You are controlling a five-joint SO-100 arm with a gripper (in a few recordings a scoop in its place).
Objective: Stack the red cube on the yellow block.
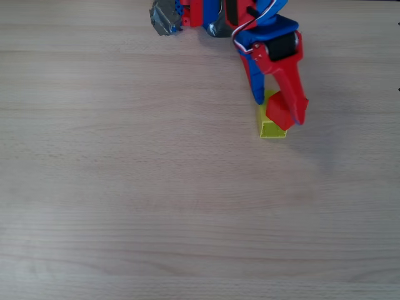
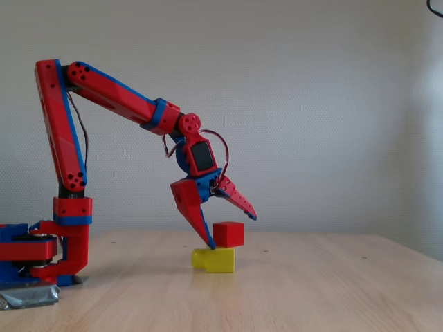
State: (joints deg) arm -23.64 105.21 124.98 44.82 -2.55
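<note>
One cube [image 2: 228, 234] is sitting on one block [image 2: 214, 259], overhanging slightly on the desk [image 2: 311, 290]. Gripper [image 2: 232, 232] is standing spread, released, fingers flanking the cube.

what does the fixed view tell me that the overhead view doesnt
Only the fixed view shows height: the red cube rests on top of the yellow block, overhanging its right end, and the jaws stand spread.
Only the overhead view shows the cube turned askew across the block.
Both show the gripper around the cube on the wooden table.
</note>
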